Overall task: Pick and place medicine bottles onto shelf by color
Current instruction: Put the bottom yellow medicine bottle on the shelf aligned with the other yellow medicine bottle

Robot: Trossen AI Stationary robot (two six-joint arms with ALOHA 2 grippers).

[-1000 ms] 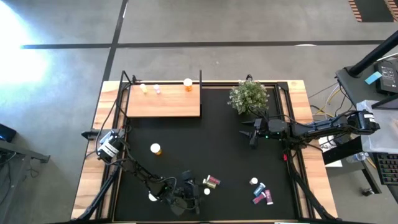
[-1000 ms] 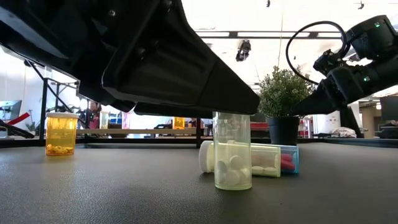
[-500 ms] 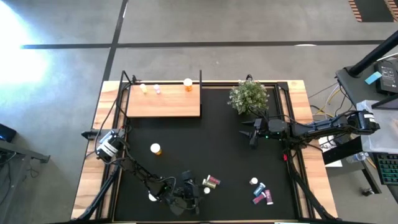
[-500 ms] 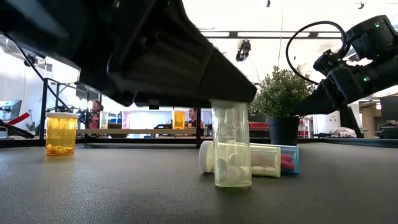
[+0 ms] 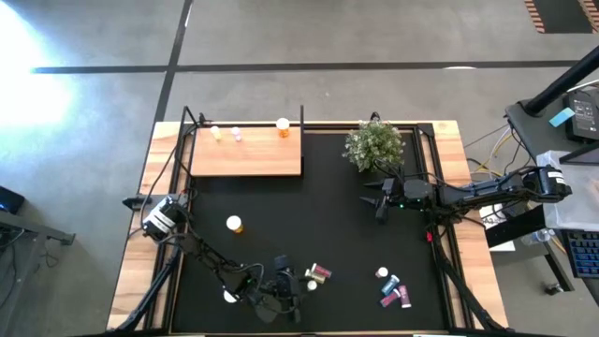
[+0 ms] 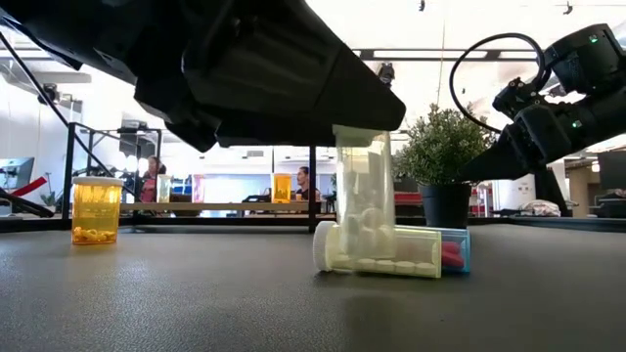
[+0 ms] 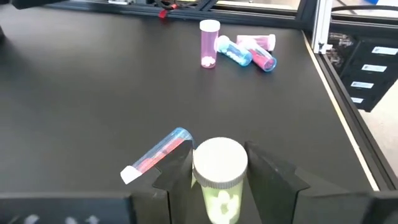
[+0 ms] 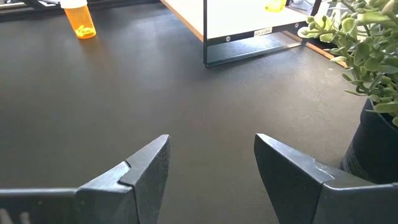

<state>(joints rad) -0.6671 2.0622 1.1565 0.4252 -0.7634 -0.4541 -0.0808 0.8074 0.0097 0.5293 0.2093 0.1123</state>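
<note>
High view: light-wood shelf with black posts (image 5: 246,152) sits at the table's far-left corner, carrying three small bottles, one of them orange. Left gripper (image 5: 284,285) works far from the shelf at the near edge; right gripper (image 5: 384,199) waits just beside the small green potted plant (image 5: 374,145), well apart from the shelf. An orange white-capped bottle (image 5: 233,224) stands alone between shelf and left gripper; a cluster of pink, teal and purple bottles (image 5: 392,288) lies far from the shelf, toward the near right. Low view: the yellowish clear white-capped bottle (image 6: 363,196) has risen off the black mat since half a second ago, when its base was still on the mat; it now hangs in front of a lying pale bottle (image 6: 377,250). Left wrist view: left gripper (image 7: 220,177) is closed on that bottle, white cap between its fingers (image 7: 272,178); a lying teal bottle with red contents (image 7: 160,153) is just beside. Right wrist view: right gripper (image 8: 211,165) stands open, holding nothing. Judgement: pick achieved; the carry to the shelf comes next.
</note>
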